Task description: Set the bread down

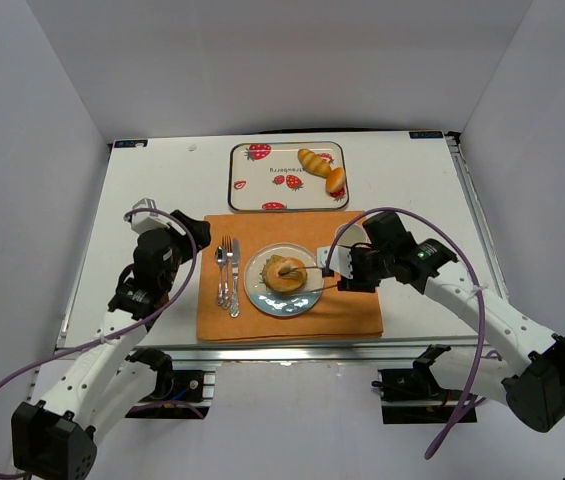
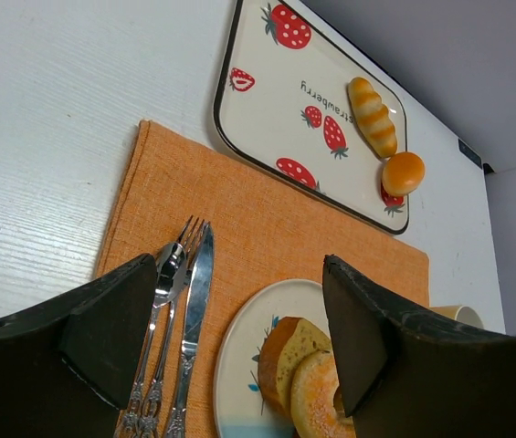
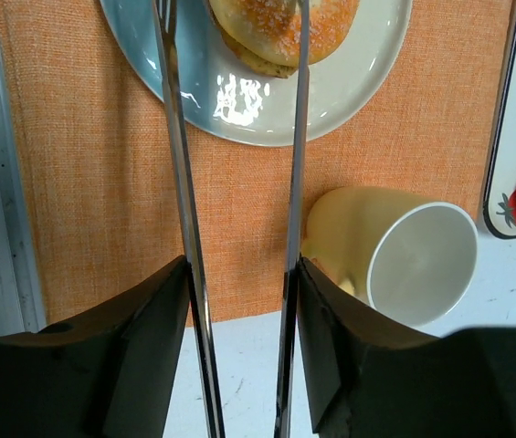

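Lab: white enclosure walls (image 1: 282, 60)

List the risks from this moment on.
1. The tongs held by the right gripper reach over the bread on the plate. If they are pinching it when pulled back, the bread may drag off the plate.
2. The cup sits close beside that gripper's finger, so a sideways swing could knock it.

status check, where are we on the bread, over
Left hand open, clear of the plate. Right hand shut on tongs, tips at the bread on the plate. Cup close beside that hand.
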`<state>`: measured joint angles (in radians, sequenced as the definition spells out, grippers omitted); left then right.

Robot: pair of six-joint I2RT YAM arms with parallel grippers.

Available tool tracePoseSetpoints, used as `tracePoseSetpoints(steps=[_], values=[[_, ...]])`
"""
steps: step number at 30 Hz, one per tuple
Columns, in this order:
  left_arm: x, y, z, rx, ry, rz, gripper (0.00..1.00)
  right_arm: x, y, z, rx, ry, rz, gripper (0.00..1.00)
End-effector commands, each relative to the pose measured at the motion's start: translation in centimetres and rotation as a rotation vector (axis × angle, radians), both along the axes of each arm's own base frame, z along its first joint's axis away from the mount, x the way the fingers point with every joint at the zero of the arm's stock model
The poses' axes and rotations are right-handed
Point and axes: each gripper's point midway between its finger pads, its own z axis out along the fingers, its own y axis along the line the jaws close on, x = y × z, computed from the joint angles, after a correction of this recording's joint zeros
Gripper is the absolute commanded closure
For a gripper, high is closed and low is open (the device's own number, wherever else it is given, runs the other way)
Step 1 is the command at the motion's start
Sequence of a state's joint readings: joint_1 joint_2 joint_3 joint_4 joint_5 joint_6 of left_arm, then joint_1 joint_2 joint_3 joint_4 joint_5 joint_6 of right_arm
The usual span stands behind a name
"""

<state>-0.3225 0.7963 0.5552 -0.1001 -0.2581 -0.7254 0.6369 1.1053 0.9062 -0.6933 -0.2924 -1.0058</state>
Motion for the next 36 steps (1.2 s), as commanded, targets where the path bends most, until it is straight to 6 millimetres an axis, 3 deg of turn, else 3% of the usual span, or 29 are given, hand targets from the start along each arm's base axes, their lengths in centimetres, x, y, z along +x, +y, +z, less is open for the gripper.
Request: tracePoseSetpoints(steps=[1, 17, 20, 23, 24, 25, 27, 28, 30, 31, 34, 36], values=[[-0.4, 0.2, 0.5, -0.026, -0.024, 0.006, 0.18, -0.1, 0.6, 1.8, 0.040, -0.026, 0.027, 0.46], [-0.1, -0.2, 0.8, -0.018, -0.026, -0.014, 0.17, -0.4, 1.3, 7.9, 0.171, -0.104, 0.014, 0.48], [0.0, -0.3, 0.9, -0.017, -0.026, -0.020, 0.18, 0.5, 1.3, 9.7, 0.217, -0.153, -0.045, 0.52], [0.1, -0.7, 1.0, -0.021, -0.029, -0.038, 0.20, 3.0, 0.7, 12.2, 0.321, -0.196, -0.214, 0.60], [0.2, -0.9, 0.8, -0.023, -0.024, -0.045, 0.25, 4.3, 0.3, 13.0, 0.352, -0.206, -0.275, 0.65], [0.3, -1.1, 0.8, -0.026, -0.024, -0.054, 0.32, 6.0, -1.5, 13.1, 0.365, -0.200, -0.376, 0.70], [0.3, -1.7, 1.0, -0.038, -0.035, -0.084, 0.48, 7.7, -3.2, 12.8, 0.422, -0.122, -0.504, 0.78], [0.5, -1.9, 1.0, -0.042, -0.037, -0.094, 0.63, 9.4, -5.9, 12.7, 0.440, -0.120, -0.617, 0.83], [0.5, -2.5, 1.0, -0.044, -0.037, -0.125, 0.76, 10.8, -8.2, 11.6, 0.474, -0.062, -0.755, 0.98], [0.6, -2.7, 0.8, -0.042, -0.032, -0.135, 0.82, 12.0, -10.7, 11.5, 0.498, -0.077, -0.847, 1.00], [0.7, -3.4, 0.7, -0.036, -0.025, -0.177, 0.82, 13.8, -15.3, 8.3, 0.515, -0.063, -1.067, 1.00], [0.8, -3.9, 0.1, -0.030, -0.003, -0.205, 0.73, 14.5, -18.1, 5.4, 0.510, -0.044, -1.213, 1.00]])
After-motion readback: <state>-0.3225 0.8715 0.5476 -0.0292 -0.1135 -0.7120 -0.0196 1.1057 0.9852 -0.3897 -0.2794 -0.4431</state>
